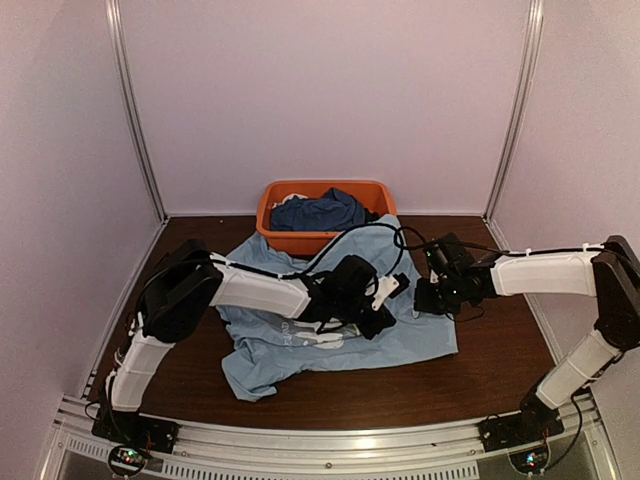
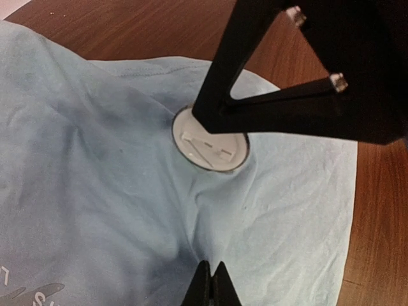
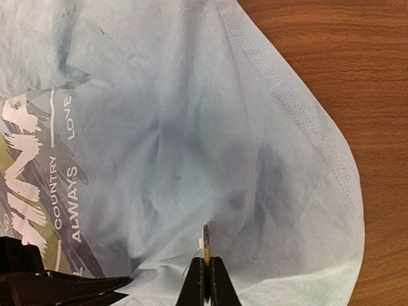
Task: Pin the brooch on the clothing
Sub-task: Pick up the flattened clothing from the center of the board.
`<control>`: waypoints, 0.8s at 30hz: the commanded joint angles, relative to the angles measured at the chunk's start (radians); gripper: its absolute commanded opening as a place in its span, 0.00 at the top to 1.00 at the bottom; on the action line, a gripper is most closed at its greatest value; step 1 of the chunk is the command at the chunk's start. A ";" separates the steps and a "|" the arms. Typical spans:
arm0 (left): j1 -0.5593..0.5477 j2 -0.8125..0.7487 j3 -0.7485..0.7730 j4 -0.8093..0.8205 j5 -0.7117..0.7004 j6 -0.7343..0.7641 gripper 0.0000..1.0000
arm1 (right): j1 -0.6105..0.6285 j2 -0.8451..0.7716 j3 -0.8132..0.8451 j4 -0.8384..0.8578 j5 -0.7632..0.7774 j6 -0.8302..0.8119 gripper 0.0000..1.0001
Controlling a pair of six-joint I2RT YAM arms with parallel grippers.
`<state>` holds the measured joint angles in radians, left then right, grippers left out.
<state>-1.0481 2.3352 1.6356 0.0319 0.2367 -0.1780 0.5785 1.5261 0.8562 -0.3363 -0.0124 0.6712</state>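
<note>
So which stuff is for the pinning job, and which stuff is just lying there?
For the job: the brooch, pinched in the right hand; the light blue T-shirt.
Just lying about: the orange basket; the dark blue garment inside it.

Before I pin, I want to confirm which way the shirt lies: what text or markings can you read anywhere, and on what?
"COUNTRY": T-shirt chest print, right wrist view.
"ALWAYS": same print.
"LOVE": same print.
Large white letters beside them: cut off by the frame, unreadable.
Print in the other two views: too small or cut off.
On the brooch: no lettering visible.
</note>
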 commanded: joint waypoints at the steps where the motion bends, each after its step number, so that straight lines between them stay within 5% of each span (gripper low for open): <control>1: -0.005 -0.056 -0.021 0.077 0.025 -0.005 1.00 | 0.006 0.018 0.018 0.023 -0.038 0.022 1.00; 24: -0.003 -0.046 -0.025 0.106 -0.014 -0.036 1.00 | 0.055 0.040 0.001 0.034 -0.054 -0.012 1.00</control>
<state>-1.0481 2.3226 1.6211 0.0669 0.2379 -0.2039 0.6167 1.5566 0.8597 -0.3153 -0.0570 0.6796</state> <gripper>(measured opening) 0.008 0.007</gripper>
